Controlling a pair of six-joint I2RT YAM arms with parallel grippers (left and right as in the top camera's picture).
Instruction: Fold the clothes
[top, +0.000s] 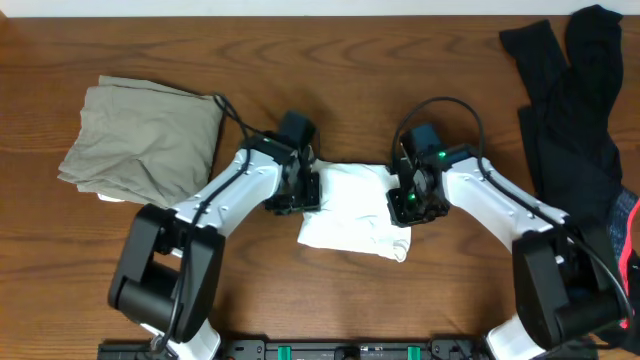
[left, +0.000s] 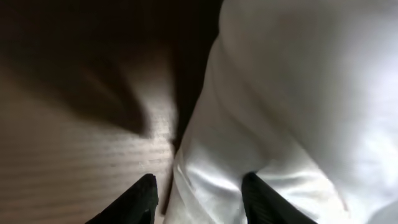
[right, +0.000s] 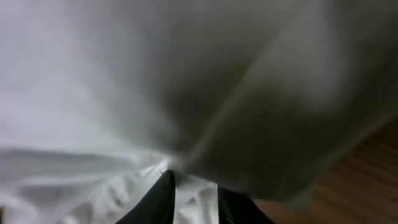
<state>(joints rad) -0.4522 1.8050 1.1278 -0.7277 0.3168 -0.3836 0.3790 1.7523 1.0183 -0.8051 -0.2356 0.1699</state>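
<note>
At table (top: 300, 40) centre, R hand (right: 194, 196) part open at white shirt (top: 350, 215); L hand (left: 202, 196) spread astride its edge.

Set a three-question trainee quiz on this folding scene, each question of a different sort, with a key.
1. True or false: the grey-olive garment lies to the robot's right of the white garment.
2. The left gripper sits at the white garment's: A) left edge; B) right edge; C) middle.
3. Fill in: the right gripper is part open at a fold of ___ cloth.

Key: 1 false, it lies to the left; 2 A; 3 white.
</note>
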